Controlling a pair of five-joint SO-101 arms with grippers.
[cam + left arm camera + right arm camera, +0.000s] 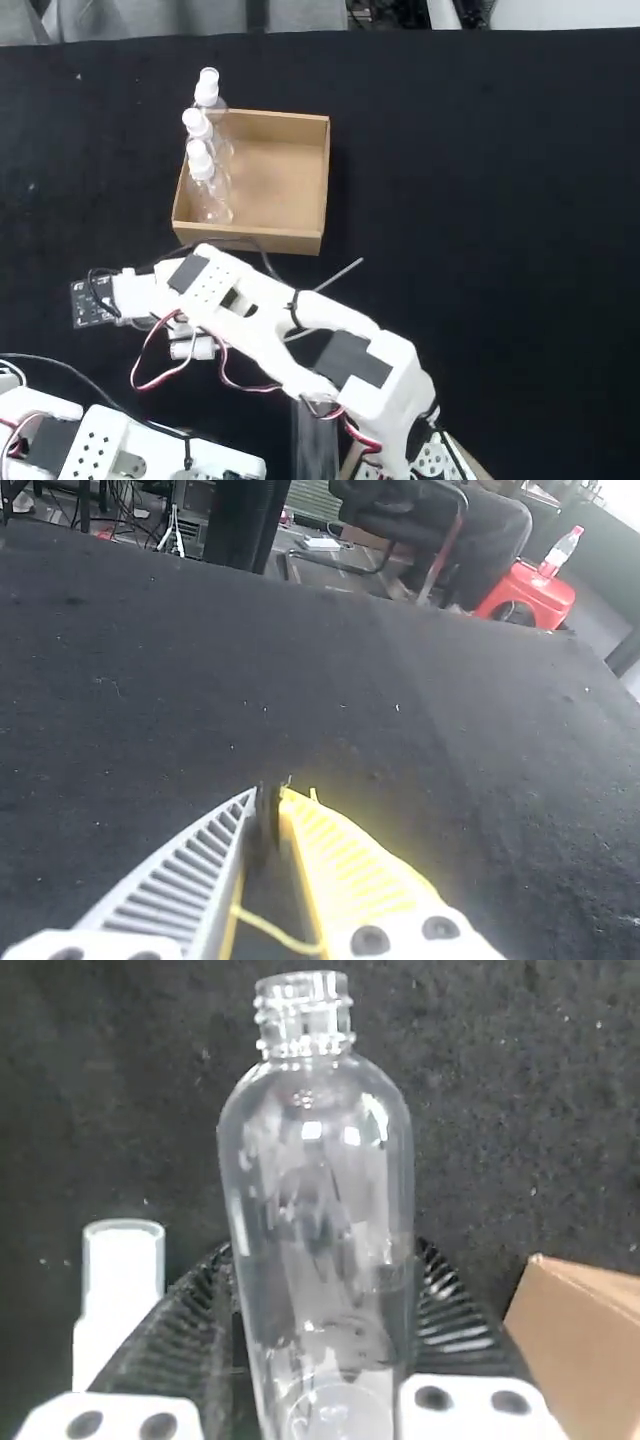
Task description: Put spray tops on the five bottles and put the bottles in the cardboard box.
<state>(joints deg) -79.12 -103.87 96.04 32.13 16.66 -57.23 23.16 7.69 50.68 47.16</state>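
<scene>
Your right claw (320,1260) is closed around a clear bottle (315,1160), its black ribbed fingers (200,1300) pressing on either side of the lower body. The bottle lies on its side in the grip, and its threaded neck is bare, with no top on it. Just beside the claw, a white spray top (118,1270) lies on the black table (520,1080), apart from the bottle. A corner of the cardboard box (580,1330) sits close by on the other side.

From above, you can see your right arm (300,330) stretching across the near part of the table, its wrist just in front of the box's (250,238) near wall. Three capped bottles (200,135) stand in a row inside the box, against one side wall; the rest of the box floor is bare cardboard.

Your left claw (268,805) has its grey and yellow fingers drawn together at the tips, with nothing visible between them. It is over open table, and the left arm (100,440) sits at the near edge, well apart from the box.
</scene>
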